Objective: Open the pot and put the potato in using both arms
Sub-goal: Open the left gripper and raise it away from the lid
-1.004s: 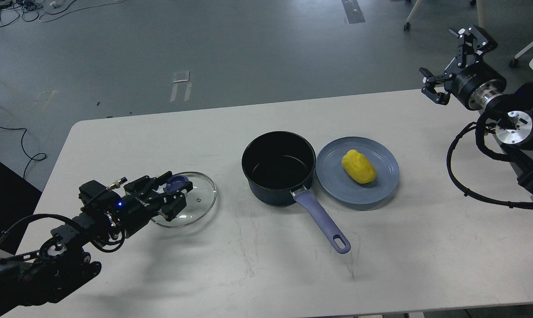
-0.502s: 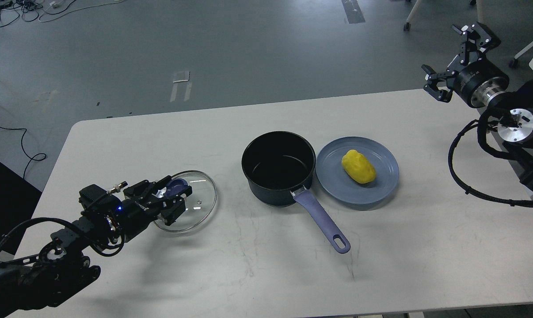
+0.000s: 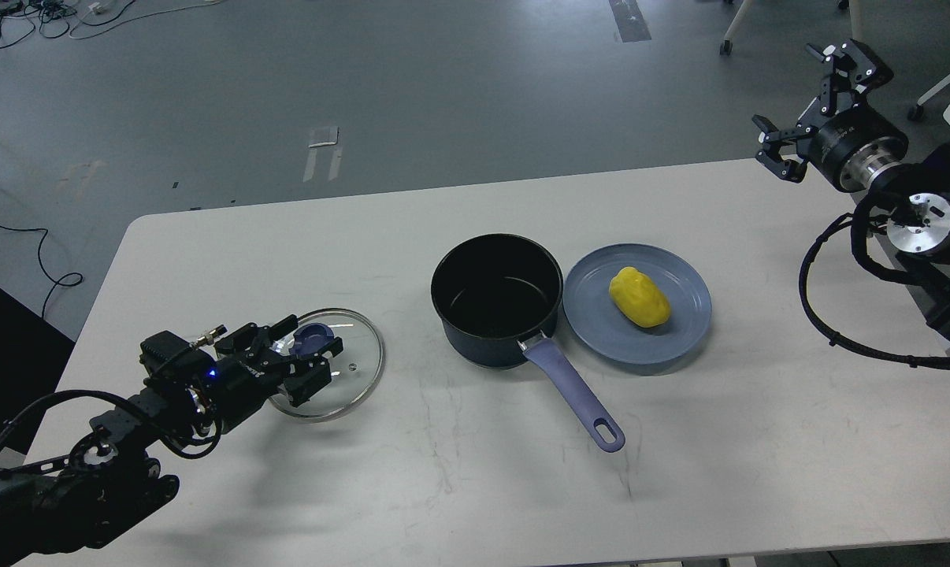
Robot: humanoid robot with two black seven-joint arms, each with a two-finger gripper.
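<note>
The dark navy pot (image 3: 497,303) stands open in the middle of the table, its purple handle (image 3: 573,394) pointing toward the front right. Its glass lid (image 3: 341,370) lies on the table to the left, near flat. My left gripper (image 3: 303,352) is opening around the lid's purple knob (image 3: 313,339). The yellow potato (image 3: 639,297) lies on the blue-grey plate (image 3: 601,331), just right of the pot. My right gripper (image 3: 810,102) is open and empty, raised above the table's far right corner, well away from the potato.
The white table (image 3: 475,472) ends close behind the pot and at the right by my right arm. A black cable loop (image 3: 837,315) hangs from the right arm over the table's right side. Grey floor with cables and chair legs lies beyond.
My left gripper has lowered the lid from a tilted hold until it lies near flat on the table, shifting slightly left. The right gripper has shifted slightly at the same height.
</note>
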